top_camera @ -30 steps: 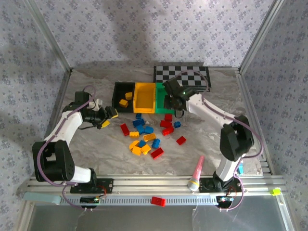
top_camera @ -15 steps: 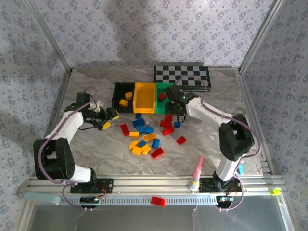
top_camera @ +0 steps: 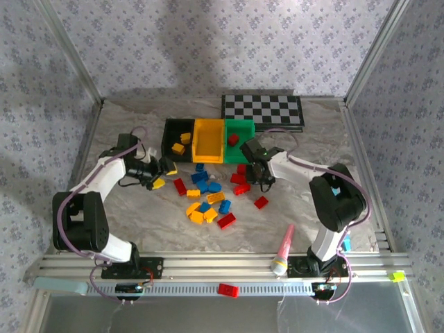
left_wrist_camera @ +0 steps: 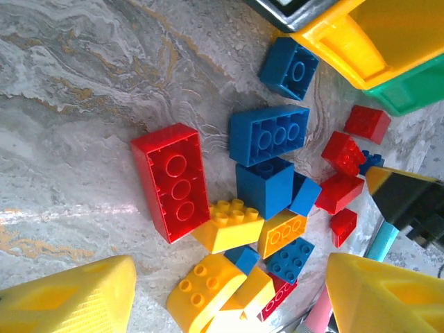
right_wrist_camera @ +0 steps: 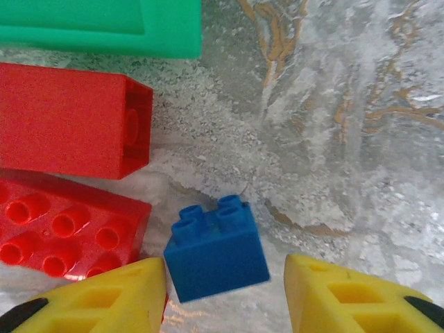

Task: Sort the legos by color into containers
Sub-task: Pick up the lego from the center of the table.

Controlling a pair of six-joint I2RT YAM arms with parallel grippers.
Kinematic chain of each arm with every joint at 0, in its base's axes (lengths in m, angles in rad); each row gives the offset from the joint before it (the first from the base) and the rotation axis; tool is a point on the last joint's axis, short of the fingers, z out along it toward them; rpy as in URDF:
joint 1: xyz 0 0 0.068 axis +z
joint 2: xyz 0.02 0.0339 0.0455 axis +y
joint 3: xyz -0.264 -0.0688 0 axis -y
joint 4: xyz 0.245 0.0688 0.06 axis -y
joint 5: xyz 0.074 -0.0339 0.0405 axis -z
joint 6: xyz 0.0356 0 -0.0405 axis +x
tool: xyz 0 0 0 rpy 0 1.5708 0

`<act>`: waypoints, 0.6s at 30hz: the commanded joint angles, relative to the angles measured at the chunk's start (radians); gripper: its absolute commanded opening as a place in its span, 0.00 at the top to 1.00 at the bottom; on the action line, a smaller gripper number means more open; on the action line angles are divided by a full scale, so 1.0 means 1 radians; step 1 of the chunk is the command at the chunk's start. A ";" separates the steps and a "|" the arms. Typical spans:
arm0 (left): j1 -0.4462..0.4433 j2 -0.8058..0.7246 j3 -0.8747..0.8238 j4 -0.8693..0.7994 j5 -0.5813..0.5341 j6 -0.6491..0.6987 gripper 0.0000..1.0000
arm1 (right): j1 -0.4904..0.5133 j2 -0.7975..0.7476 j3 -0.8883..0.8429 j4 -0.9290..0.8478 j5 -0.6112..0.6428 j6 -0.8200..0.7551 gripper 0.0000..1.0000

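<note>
Loose red, yellow and blue legos (top_camera: pixel 208 198) lie in a pile at the table's middle. Behind them stand the containers: a black bin (top_camera: pixel 171 130) with two yellow bricks, a yellow bin (top_camera: pixel 208 132), and a green bin (top_camera: pixel 244 127) with one red brick (top_camera: pixel 233 139). My right gripper (top_camera: pixel 255 175) is down at the table, open, straddling a small blue brick (right_wrist_camera: pixel 216 250); its left finger nearly touches the brick and a gap shows on the right. My left gripper (top_camera: pixel 161 174) hovers open left of the pile, facing a red brick (left_wrist_camera: pixel 170 180), and holds nothing.
A checkerboard (top_camera: pixel 262 109) lies behind the bins. A pink marker (top_camera: pixel 284 243) rests near the front right, and a red brick (top_camera: pixel 227 290) sits on the front rail. Two red bricks (right_wrist_camera: pixel 69 121) lie just left of the right gripper, below the green bin's wall (right_wrist_camera: pixel 104 28).
My right gripper has come off the green bin and dropped to the table around the blue brick; a red brick now shows in the green bin. My left gripper shifted slightly towards the pile.
</note>
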 commanded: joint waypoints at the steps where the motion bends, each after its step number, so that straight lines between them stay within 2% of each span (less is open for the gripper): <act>1: 0.000 -0.046 0.041 -0.097 0.015 0.072 0.28 | -0.004 0.027 -0.002 0.028 0.002 0.000 0.51; 8: 0.004 -0.020 0.020 -0.088 0.008 0.083 0.28 | -0.001 0.073 0.037 0.027 -0.003 -0.024 0.54; 10: 0.004 -0.020 0.015 -0.084 0.009 0.081 0.28 | 0.000 0.079 0.042 0.024 -0.005 -0.029 0.60; 14: 0.005 -0.029 0.012 -0.090 -0.003 0.090 0.28 | 0.020 0.046 0.046 0.007 0.031 -0.028 0.66; 18: 0.013 -0.025 0.016 -0.092 -0.006 0.095 0.28 | 0.047 0.009 0.113 -0.029 0.048 -0.032 0.67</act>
